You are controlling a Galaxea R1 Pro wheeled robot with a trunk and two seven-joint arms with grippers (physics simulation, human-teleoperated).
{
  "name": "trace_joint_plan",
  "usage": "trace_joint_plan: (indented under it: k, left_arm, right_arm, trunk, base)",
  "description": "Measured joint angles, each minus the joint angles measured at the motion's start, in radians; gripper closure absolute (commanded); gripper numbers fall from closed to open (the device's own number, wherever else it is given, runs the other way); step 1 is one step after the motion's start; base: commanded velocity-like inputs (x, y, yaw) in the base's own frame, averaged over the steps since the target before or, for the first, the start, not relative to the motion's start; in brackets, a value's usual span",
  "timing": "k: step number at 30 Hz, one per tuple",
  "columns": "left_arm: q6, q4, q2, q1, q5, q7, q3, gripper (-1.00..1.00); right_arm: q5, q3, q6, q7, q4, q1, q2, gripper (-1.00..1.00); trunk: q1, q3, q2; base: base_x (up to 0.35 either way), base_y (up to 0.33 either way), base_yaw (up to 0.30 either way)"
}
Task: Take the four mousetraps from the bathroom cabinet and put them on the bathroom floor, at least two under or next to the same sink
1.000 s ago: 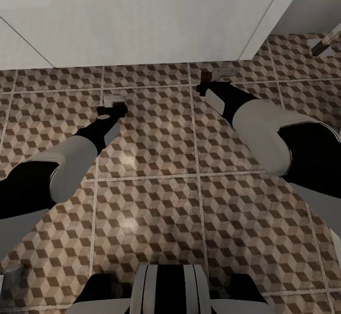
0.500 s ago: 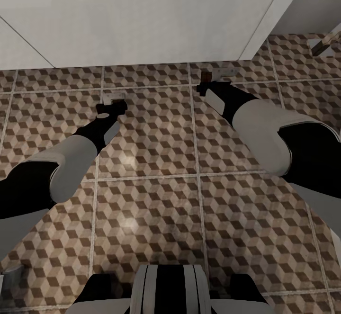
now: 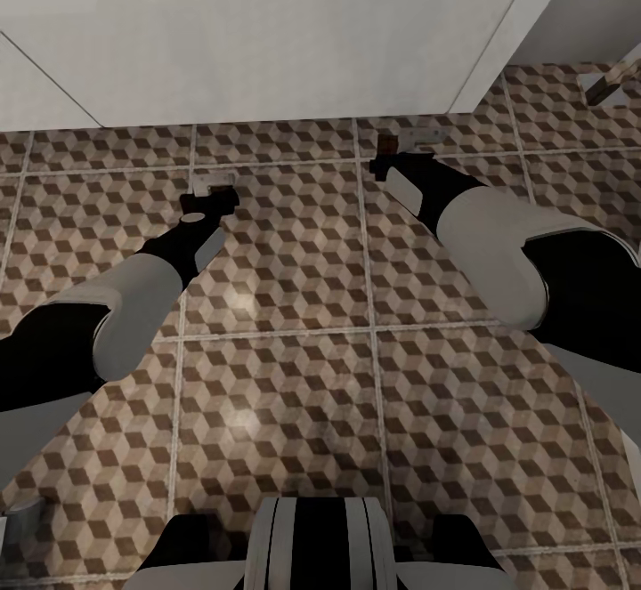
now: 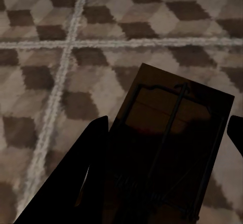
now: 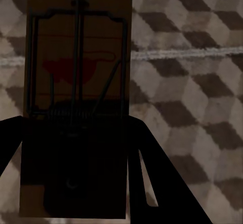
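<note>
While both arms reach low over the bathroom floor (image 3: 285, 287), each end effector is clamped on 1 mousetrap — the left end effector (image 3: 212, 202) on the left mousetrap (image 4: 172, 133), the right end effector (image 3: 392, 163) on the right mousetrap (image 5: 76, 57) — near a white wall (image 3: 267, 29).

My left end effector (image 3: 210, 201) has crept a little farther over the bathroom floor (image 3: 285, 305), toward the white wall, taking its mousetrap (image 4: 172, 133) along; the pale patch beyond its tip has shifted that way too
</note>
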Motion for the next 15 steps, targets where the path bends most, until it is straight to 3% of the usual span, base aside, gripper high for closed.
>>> trace_joint_plan:
  k: [15]
  left_arm:
    - [-0.015, 0.002, 0.0, 0.0, 0.0, -0.001, 0.0, 1.0]
  right_arm:
    - [0.0, 0.0, 0.006, 0.0, 0.002, 0.0, 0.0, 1.0]
  trunk:
    - [0.0, 0.0, 0.0]
  base:
    - [0.0, 0.0, 0.0]
